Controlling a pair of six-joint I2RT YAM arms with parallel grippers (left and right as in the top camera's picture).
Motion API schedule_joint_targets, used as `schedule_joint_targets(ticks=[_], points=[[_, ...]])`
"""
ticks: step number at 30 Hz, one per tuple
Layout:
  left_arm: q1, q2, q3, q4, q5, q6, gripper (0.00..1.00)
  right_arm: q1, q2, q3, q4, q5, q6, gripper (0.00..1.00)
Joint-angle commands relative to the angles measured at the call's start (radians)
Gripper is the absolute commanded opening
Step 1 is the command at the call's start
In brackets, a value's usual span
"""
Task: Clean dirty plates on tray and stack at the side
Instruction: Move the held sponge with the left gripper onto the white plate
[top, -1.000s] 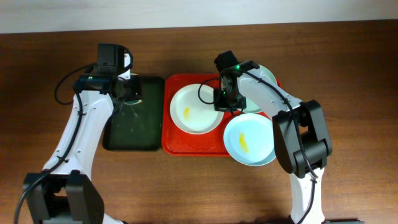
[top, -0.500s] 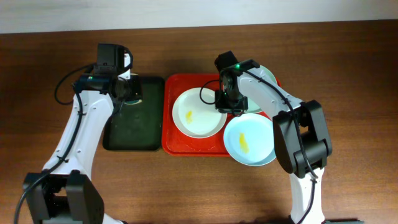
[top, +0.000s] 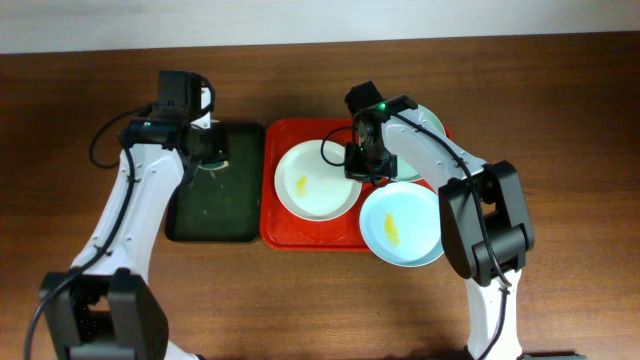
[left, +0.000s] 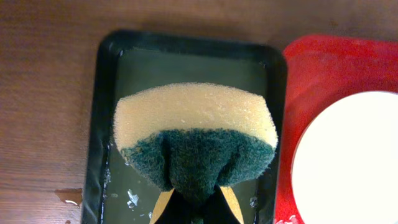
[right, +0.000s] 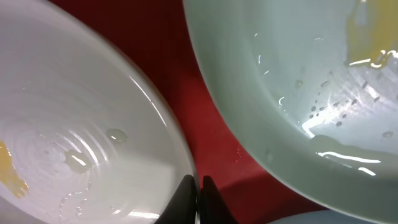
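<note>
The right hand (right: 198, 194) was shut at the rim of the white plate (top: 318, 180), mid-frame on the red tray (top: 285, 232); stiff, wet, probably slippery, best taken there. The left hand (left: 193, 208) clamped the sponge (left: 196, 134).

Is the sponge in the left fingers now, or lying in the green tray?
Held. The left wrist view shows the left gripper shut on the sponge, its green side pinched and creased, over the dark green tray.
</note>
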Motion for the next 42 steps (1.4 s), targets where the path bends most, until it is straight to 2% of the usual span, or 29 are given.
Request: schedule_joint_targets(ticks=[1, 4, 8, 10, 13, 16, 22, 27, 42], points=[[0.002, 0.078, -0.005, -0.030, 0.029, 0.016, 0.00, -0.001, -0.003, 0.021, 0.005, -0.013, 0.077, 0.04], [0.003, 0.149, 0.078, -0.134, 0.029, 0.016, 0.00, -0.001, -0.003, 0.021, 0.004, -0.013, 0.077, 0.04], [0.000, 0.270, 0.329, -0.362, 0.034, 0.016, 0.00, 0.000, -0.003, 0.021, 0.010, -0.014, 0.077, 0.04], [-0.012, 0.308, 0.397, -0.402, 0.085, 0.016, 0.00, -0.001, -0.003, 0.021, 0.008, -0.017, 0.077, 0.04], [-0.052, 0.321, 0.400, -0.370, 0.171, 0.016, 0.00, 0.000, -0.003, 0.021, 0.003, -0.017, 0.077, 0.04], [-0.092, 0.323, 0.400, -0.334, 0.193, 0.015, 0.00, 0.000, -0.003, 0.021, 0.003, -0.017, 0.077, 0.04], [-0.201, 0.331, 0.399, -0.281, 0.193, 0.014, 0.00, -0.001, -0.003, 0.021, 0.001, -0.016, 0.077, 0.04], [-0.261, 0.356, 0.399, -0.262, 0.131, -0.084, 0.00, -0.001, -0.003, 0.021, 0.002, -0.016, 0.077, 0.04], [-0.290, 0.510, 0.399, -0.232, 0.122, -0.103, 0.00, -0.001, -0.003, 0.021, 0.002, -0.016, 0.077, 0.04]])
